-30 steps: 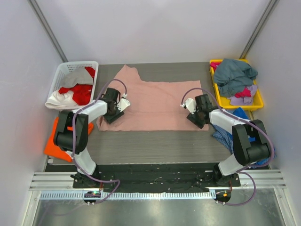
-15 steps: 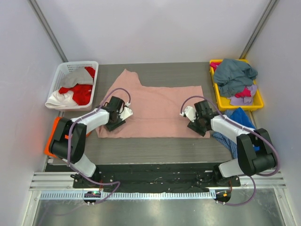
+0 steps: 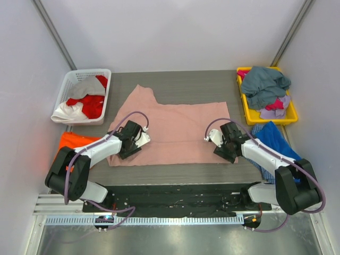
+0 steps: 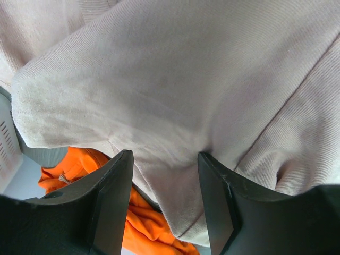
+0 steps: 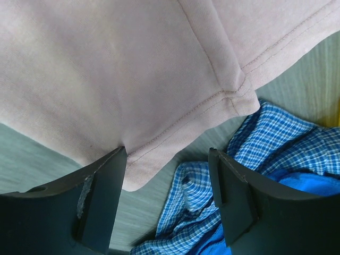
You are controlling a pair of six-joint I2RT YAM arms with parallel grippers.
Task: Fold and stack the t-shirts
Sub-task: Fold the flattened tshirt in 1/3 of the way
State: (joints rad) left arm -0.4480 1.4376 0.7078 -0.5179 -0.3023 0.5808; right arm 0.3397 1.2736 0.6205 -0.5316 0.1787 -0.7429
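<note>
Left gripper (image 4: 164, 156): jaws spread, edge of large dusty-pink fabric t-shirt (image 3: 178, 119) between them. Right gripper (image 5: 167, 154): jaws spread over its hemmed corner.

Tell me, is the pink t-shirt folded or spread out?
Spread out: the pink t-shirt lies flat across the table, one sleeve showing. Whether it is doubled, cannot tell.

Even, diffuse light from overhead fills the top view, bright and sharp edge to edge, with only faint, soft-edged shadows on the grey table (image 3: 180, 172). The metal plate (image 3: 175, 239) at the near edge gives off a pale sheen. Both wrist views render the weave and stitching of the dusty-pink t-shirt (image 4: 175, 79) crisply, while the fingers (image 4: 106, 207) loom near-black, slightly soft, and the cloth dims toward them.
</note>
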